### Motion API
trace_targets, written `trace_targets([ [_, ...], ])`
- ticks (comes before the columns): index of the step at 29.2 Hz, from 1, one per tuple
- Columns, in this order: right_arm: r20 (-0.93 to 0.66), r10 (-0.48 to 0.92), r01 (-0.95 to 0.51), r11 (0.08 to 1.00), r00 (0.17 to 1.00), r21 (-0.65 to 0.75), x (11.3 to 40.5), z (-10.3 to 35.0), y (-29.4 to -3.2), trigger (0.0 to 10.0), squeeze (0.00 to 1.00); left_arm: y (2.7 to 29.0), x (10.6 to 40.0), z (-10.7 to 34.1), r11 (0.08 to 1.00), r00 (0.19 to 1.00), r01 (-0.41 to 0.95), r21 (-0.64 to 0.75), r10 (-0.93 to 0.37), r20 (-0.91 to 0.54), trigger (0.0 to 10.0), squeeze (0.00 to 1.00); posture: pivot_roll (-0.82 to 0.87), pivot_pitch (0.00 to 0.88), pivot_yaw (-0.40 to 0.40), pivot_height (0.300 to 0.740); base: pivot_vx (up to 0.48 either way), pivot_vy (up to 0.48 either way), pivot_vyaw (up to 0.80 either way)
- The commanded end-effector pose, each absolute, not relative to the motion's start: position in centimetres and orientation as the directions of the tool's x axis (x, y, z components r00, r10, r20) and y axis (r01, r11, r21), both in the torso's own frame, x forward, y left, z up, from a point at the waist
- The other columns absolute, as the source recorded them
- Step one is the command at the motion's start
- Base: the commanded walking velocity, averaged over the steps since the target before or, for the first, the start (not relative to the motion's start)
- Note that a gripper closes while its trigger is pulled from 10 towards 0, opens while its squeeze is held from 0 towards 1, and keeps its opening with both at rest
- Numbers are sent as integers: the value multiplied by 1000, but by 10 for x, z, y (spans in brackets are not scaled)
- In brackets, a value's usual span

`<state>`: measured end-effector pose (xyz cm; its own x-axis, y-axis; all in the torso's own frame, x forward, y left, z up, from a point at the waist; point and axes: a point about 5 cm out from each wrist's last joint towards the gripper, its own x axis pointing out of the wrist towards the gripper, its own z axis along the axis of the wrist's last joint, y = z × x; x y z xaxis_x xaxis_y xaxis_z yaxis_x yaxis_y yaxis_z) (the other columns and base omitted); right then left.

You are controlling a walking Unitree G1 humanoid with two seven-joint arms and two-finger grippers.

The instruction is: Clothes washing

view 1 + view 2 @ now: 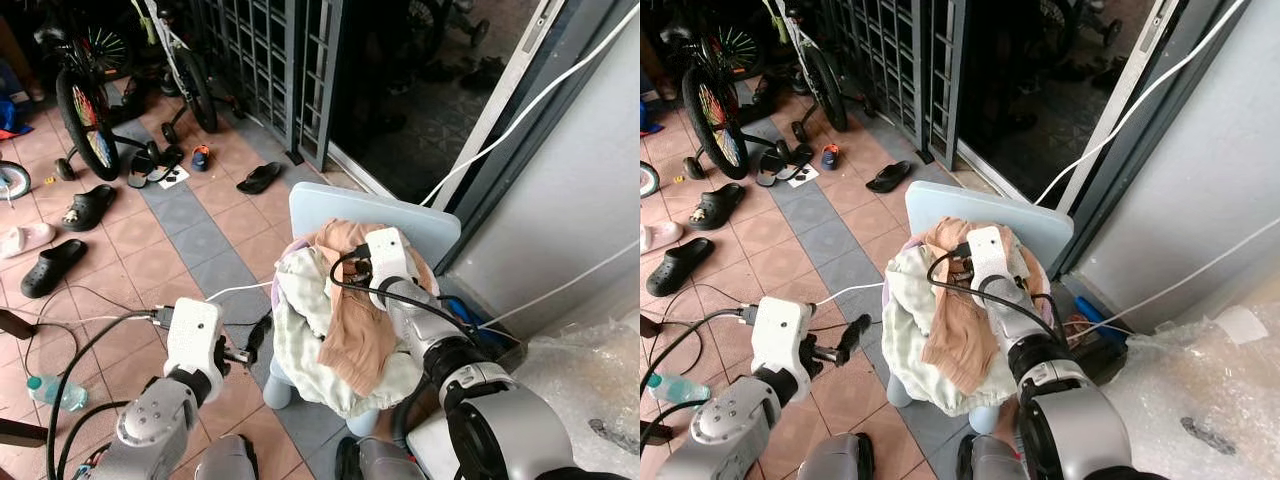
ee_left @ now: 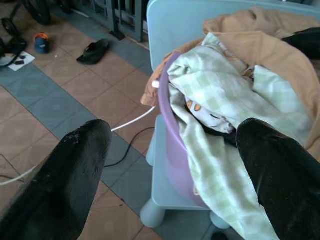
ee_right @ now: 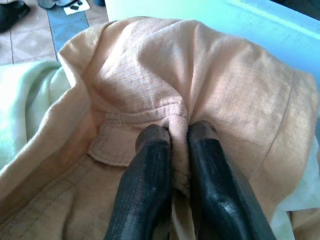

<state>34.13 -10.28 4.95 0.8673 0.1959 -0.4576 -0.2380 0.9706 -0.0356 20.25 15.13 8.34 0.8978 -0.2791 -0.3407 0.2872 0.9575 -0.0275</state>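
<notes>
A purple basin [image 2: 171, 131] heaped with laundry sits on a small light blue chair [image 1: 330, 205]. A pale green checked cloth [image 2: 220, 95] hangs over the basin's near side. A tan garment [image 1: 355, 330] lies on top and droops down the front. My right gripper [image 3: 172, 132] is over the heap, shut on a fold of the tan garment [image 3: 200, 85]. My left gripper [image 1: 248, 345] is low at the chair's left side, open and holding nothing, its fingers [image 2: 85, 160] pointing at the basin.
Tiled floor with slippers [image 1: 260, 177] and black clogs [image 1: 50, 265] spreads to the left. Bicycles [image 1: 85, 100] lean near a metal gate [image 1: 270, 60]. A water bottle [image 1: 50, 392] and cables lie by my left arm. A grey wall [image 1: 570, 200] and plastic wrap [image 1: 590, 380] are on the right.
</notes>
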Motion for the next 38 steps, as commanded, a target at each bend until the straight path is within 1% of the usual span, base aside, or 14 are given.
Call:
trace_targets([
  [1,-407,202,-229,973,891,-20,349,62,-105,0,0,153,204,82,956,897,293,-18,-281,-342,10000,0,48,59,-41,740,0,0,0],
  [8,-255,260,-251,965,931,70,363,94,-104,0,0,150,217,83,950,900,313,2,-296,-319,10000,0,34,0,-22,740,0,0,0],
  [9,-168,297,-283,954,940,101,367,111,-103,0,0,149,221,83,946,900,323,11,-304,-312,10000,0,29,0,-17,740,0,0,0],
  [11,-140,311,-298,949,940,106,368,117,-103,0,0,149,224,83,945,901,327,17,-306,-309,10000,0,28,0,-15,740,0,0,0],
  [12,-59,342,-329,930,938,161,369,133,-102,0,0,148,228,83,944,902,331,20,-310,-302,10000,0,22,0,-7,740,0,0,0],
  [14,23,374,-372,909,927,191,370,150,-101,0,0,148,234,84,943,905,332,34,-309,-292,10000,0,16,0,1,740,0,0,0],
  [16,162,426,-454,855,890,251,368,181,-100,0,0,148,245,88,945,917,323,53,-299,-265,10000,0,9,0,11,740,0,0,0],
  [17,179,433,-467,848,884,253,367,185,-100,0,0,148,246,89,945,919,321,55,-297,-261,10000,0,9,0,11,740,0,0,0],
  [18,254,444,-501,830,860,246,365,205,-102,0,0,148,253,90,948,926,310,72,-284,-248,10000,0,-4,0,25,740,0,0,0],
  [21,373,453,-553,802,810,227,361,240,-107,0,0,147,265,93,950,934,301,81,-276,-226,10000,0,-21,0,40,740,0,0,0],
  [28,541,380,-540,824,751,171,362,305,-127,0,0,140,283,97,950,942,296,94,-275,-195,10000,0,-53,0,68,740,0,0,0],
  [32,641,331,-529,837,693,140,355,346,-138,0,0,134,289,100,954,950,283,100,-265,-162,10000,0,-58,0,75,740,0,0,0],
  [36,675,342,-560,819,653,127,345,360,-141,0,0,134,291,102,960,959,260,103,-244,-140,10000,0,-58,0,75,740,0,0,0],
  [38,654,407,-611,785,637,106,338,354,-138,0,0,134,291,101,964,963,245,105,-229,-139,10000,0,-56,0,70,740,0,0,0],
])
